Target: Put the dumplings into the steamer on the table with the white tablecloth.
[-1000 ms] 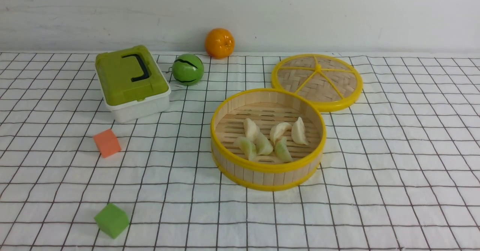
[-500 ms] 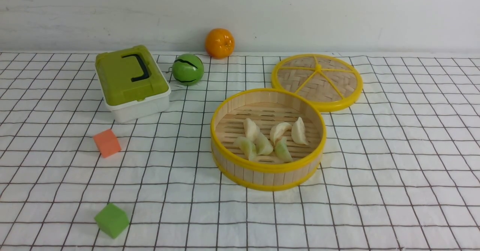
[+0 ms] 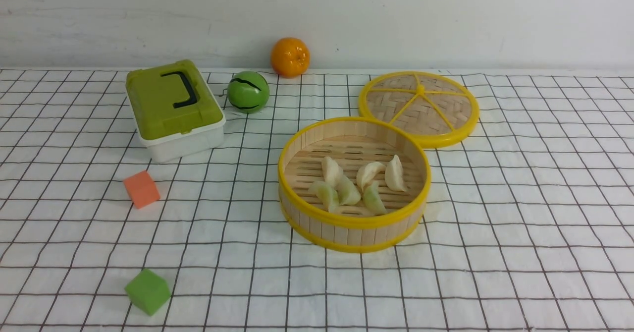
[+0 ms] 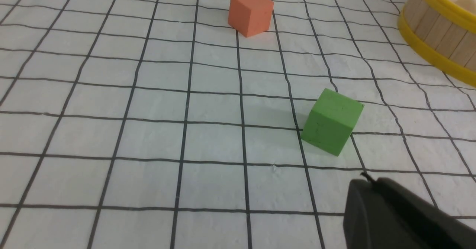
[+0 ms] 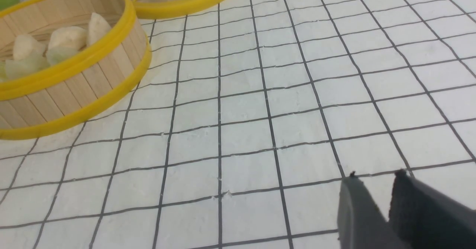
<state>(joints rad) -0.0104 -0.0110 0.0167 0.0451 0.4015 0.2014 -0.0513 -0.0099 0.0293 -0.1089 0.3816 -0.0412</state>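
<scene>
The dumplings [image 3: 357,184] are lying inside the steamer [image 3: 353,229]; glossy and probably light and slippery, best pinched across their middles. Left tool [image 4: 394,212] together, right tool [image 5: 386,204] slightly apart, both holding nothing.

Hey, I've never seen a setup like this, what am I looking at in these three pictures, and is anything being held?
This is a two-armed robot at a table covered by a white cloth with a black grid. The wide picture comes from a camera between its arms; neither arm shows there. The other two come from cameras on its wrists.

The round bamboo steamer with yellow rims holds six small cream and pale green dumplings. Its flat woven lid lies behind it. Also on the cloth are a green-lidded white box, a green ball, an orange fruit, an orange foam cube and a green foam cube.

The left gripper is shut and empty. The right gripper has a small gap between its fingers, holding nothing.
</scene>
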